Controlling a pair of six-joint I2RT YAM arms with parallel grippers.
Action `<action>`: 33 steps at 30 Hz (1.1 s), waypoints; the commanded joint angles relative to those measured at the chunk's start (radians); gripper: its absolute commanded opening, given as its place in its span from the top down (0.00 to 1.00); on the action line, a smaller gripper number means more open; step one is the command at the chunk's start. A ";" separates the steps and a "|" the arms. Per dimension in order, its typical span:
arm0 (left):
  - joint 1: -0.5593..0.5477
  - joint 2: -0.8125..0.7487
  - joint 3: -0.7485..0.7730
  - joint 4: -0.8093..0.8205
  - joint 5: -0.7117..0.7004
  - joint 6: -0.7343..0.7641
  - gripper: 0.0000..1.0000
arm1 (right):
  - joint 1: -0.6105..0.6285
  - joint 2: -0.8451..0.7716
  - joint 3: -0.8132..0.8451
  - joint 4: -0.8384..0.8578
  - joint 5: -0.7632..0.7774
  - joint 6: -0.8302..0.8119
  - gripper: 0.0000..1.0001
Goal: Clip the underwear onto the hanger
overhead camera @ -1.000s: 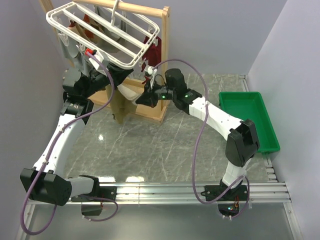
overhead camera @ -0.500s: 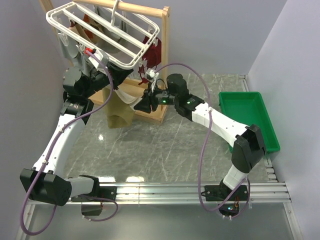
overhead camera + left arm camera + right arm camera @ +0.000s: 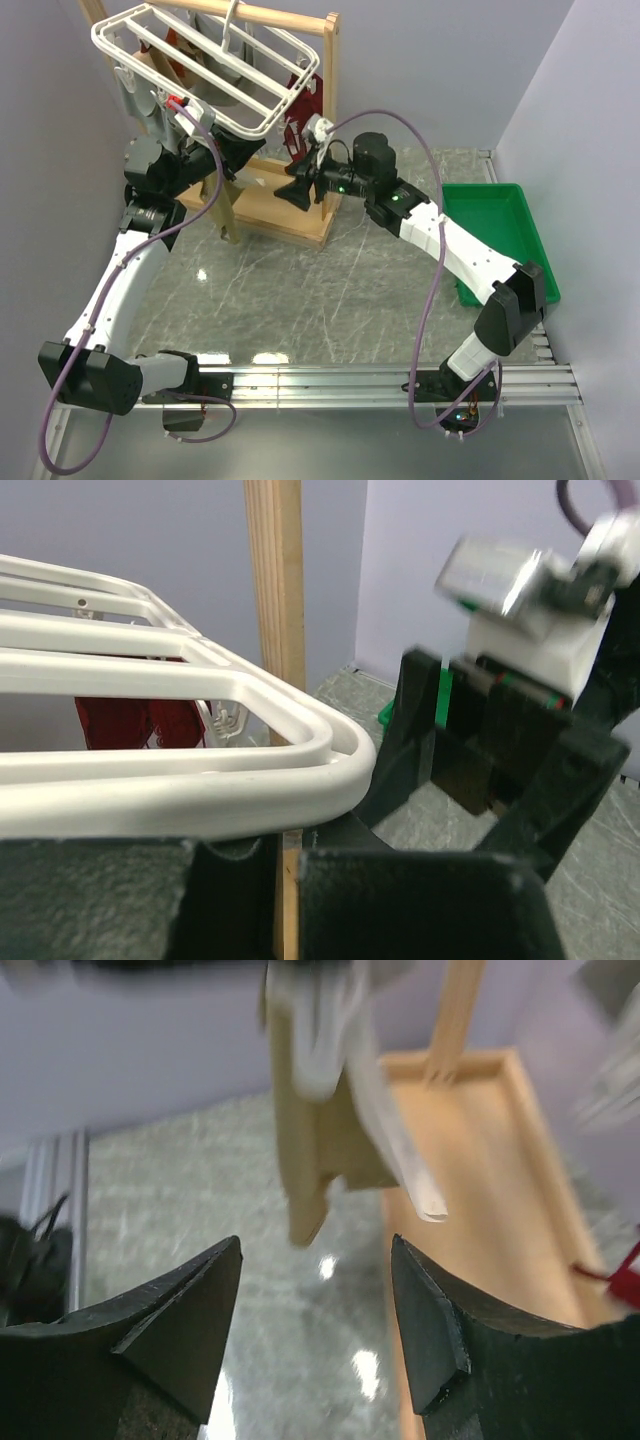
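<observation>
**Operator:** Where is the underwear point(image 3: 228, 212) hanging?

**Spotter:** Look just below the near edge of the hanger point(image 3: 180, 800). It dangles there as a narrow tan strip, and its lower end is clear of the table point(image 3: 330, 290). Its top edge runs up into your left gripper point(image 3: 284, 865), which sits right beneath the hanger's rim.

**Operator:** How is that gripper set?

**Spotter:** It is pinched down to a sliver on the top edge of the cloth, as far as the overhead view shows. Its own camera gives you only two dark fingers almost together, with the hanger's white bars close over them.

**Operator:** Is the cloth clipped?

**Spotter:** You can't tell. That spot is tucked under the hanger, and it is blurred in the right wrist view.

**Operator:** And my right gripper point(image 3: 316, 1250)?

**Spotter:** It is spread wide, with nothing between its fingers point(image 3: 175, 1330). It sits below the hanger's right end and points towards the underwear, near it but apart.

**Operator:** What else is around the hanger?

**Spotter:** The hanger's hook sits over the top bar of the wooden stand point(image 3: 331, 60). A red garment point(image 3: 130, 720) hangs under the hanger's far side, and a grey garment point(image 3: 133, 98) hangs under its left end. The green tray point(image 3: 495, 240) lies on the table, well off to the hanger's right.
</observation>
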 commanded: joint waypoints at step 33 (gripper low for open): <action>-0.075 -0.296 -0.370 0.122 -0.112 0.040 0.31 | -0.112 -0.029 0.136 0.134 0.066 0.027 0.31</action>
